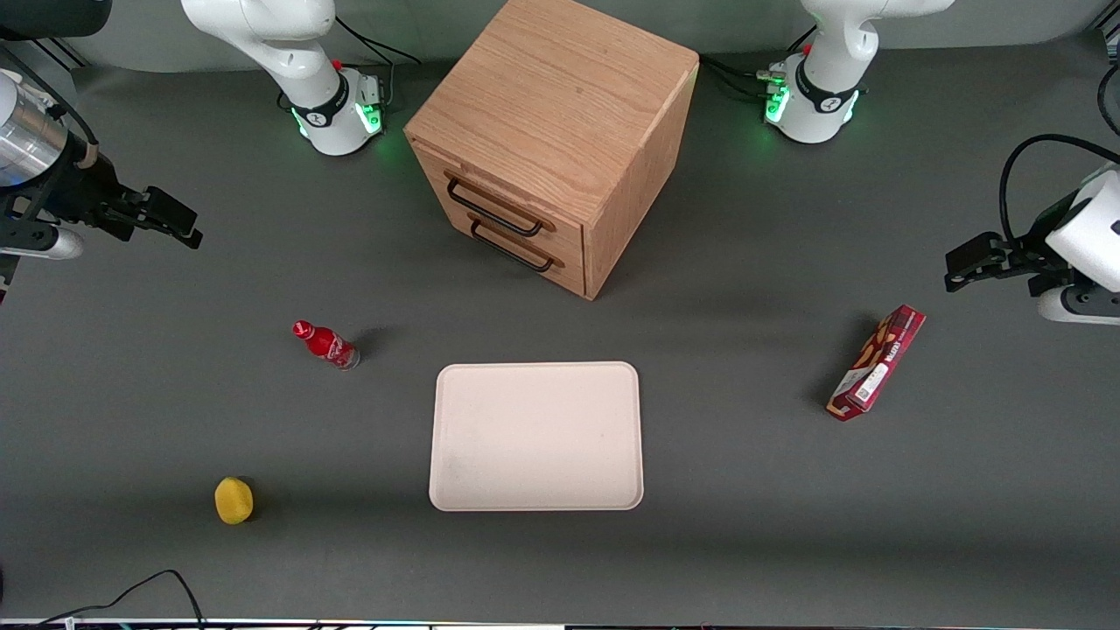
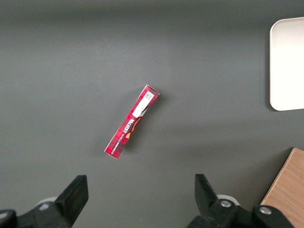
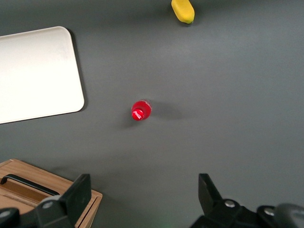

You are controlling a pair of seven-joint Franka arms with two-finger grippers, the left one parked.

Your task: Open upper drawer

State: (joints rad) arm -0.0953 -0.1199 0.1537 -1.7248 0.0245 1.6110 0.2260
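Observation:
The oak cube cabinet [image 1: 560,96] stands at the table's middle, farther from the front camera than the tray. Its upper drawer [image 1: 512,194] is closed, its long black bar handle [image 1: 494,208] flush above the lower drawer's handle [image 1: 512,248]. My gripper [image 1: 171,223] hangs open and empty above bare table toward the working arm's end, well apart from the cabinet's front. In the right wrist view the gripper [image 3: 143,185] has its fingers spread wide, and a corner of the cabinet [image 3: 57,183] with a black handle [image 3: 28,184] shows beside one finger.
A small red bottle [image 1: 325,344] [image 3: 141,110] stands between the gripper and a white tray [image 1: 535,436] [image 3: 38,71]. A yellow lemon-like object [image 1: 234,500] [image 3: 183,10] lies nearer the front camera. A red snack box [image 1: 878,361] [image 2: 132,121] lies toward the parked arm's end.

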